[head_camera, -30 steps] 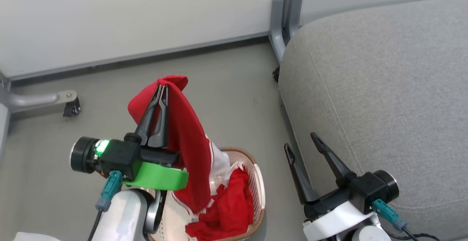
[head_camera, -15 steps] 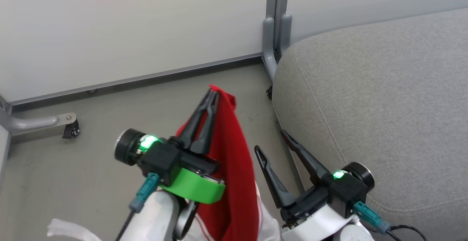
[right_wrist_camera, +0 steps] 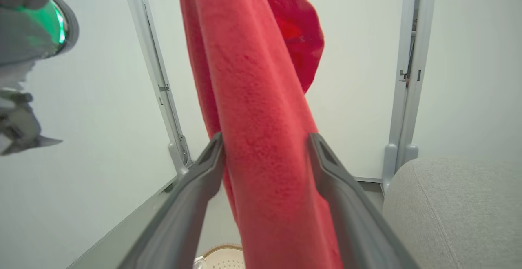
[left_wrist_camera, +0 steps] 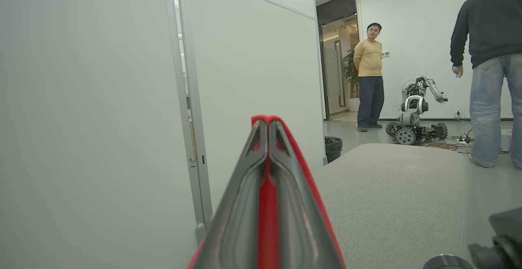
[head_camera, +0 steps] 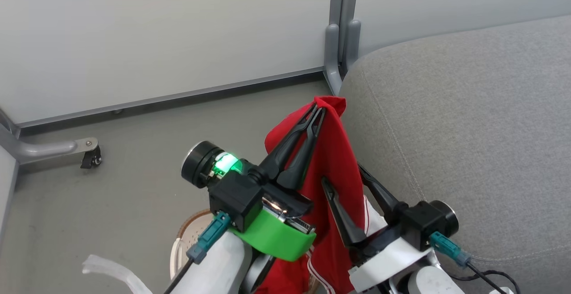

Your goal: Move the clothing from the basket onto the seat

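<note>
My left gripper [head_camera: 317,109] is shut on the top of a red piece of clothing [head_camera: 335,164], which hangs down from it beside the front edge of the grey seat [head_camera: 468,124]. In the left wrist view the fingers [left_wrist_camera: 244,187] pinch red fabric [left_wrist_camera: 267,203], with the seat [left_wrist_camera: 399,187] ahead on the right. My right gripper [head_camera: 344,177] is open, and the hanging cloth passes between its fingers. The right wrist view shows the clothing [right_wrist_camera: 253,97] filling that gap [right_wrist_camera: 265,136]. A part of the basket [head_camera: 189,227] shows below my left arm, with more red fabric [head_camera: 285,280] low down.
A grey partition wall with a metal post [head_camera: 339,39] stands behind, close to the seat's corner. A caster leg [head_camera: 84,149] sits on the floor at the left. Beyond the seat stand two people [left_wrist_camera: 369,77] and a small wheeled robot [left_wrist_camera: 414,114].
The head camera has shifted. My left gripper has carried the red clothing to the right, up to the seat's edge. The cloth now hangs between the right gripper's open fingers.
</note>
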Motion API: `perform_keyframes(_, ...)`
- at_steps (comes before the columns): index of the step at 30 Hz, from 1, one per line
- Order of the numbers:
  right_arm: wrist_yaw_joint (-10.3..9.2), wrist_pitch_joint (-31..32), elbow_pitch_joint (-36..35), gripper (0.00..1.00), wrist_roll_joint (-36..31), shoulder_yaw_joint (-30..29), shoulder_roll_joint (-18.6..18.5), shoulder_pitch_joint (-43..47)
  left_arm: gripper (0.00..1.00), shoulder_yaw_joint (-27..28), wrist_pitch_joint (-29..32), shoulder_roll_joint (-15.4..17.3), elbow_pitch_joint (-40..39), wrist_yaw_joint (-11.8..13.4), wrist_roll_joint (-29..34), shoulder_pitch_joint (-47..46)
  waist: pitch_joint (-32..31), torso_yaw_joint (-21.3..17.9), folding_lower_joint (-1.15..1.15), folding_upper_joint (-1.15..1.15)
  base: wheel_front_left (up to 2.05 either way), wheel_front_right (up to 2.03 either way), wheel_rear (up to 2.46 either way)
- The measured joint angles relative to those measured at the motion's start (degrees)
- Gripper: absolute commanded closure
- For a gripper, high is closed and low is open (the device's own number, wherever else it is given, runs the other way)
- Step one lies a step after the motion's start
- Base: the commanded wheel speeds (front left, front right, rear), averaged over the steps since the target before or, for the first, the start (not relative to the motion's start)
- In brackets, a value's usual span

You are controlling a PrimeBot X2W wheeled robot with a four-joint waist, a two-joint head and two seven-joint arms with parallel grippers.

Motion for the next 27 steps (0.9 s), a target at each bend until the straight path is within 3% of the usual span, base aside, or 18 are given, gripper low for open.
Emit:
perform_keyframes(9, 0.0, 0.01, 5.92, 0.0, 0.03, 1.7, 0.01, -2.53, 1.0, -1.4, 0.71, 0.0, -1.86, 0.91, -0.79, -0.81, 0.46, -0.08, 0.0, 0.0, 0.0, 0.0, 0.0)
perform_keyframes(10, 0.0, 0.0, 6.46, 0.09, 0.03, 1.67, 0.02, -2.74, 1.0, -1.42, 0.78, 0.0, -1.91, 0.93, -0.79, -0.85, 0.5, 0.0, 0.0, 0.0, 0.0, 0.0, 0.0)
perform_keyframes(11, 0.0, 0.0, 7.38, 1.0, 0.49, 2.29, -0.01, -2.88, 1.0, -1.38, 0.77, 0.01, -1.92, 0.98, -0.79, -0.92, 0.55, 0.12, 0.0, 0.0, 0.0, 0.0, 0.0)
perform_keyframes(15, 0.02, 0.01, 8.43, 1.0, 3.5, 4.56, 0.12, -3.24, 1.0, -1.1, 1.44, 0.9, -0.65, 1.8, -0.18, -1.24, 0.93, 0.48, 0.0, 0.0, 0.0, 0.0, 0.0)
perform_keyframes(27, 0.02, 0.01, 8.36, 1.0, 3.97, 5.41, 0.02, -3.34, 1.0, 0.11, 1.19, 1.91, 2.78, 3.41, -0.57, -1.22, 2.15, 0.63, 0.0, 0.0, 0.0, 0.0, 0.0)
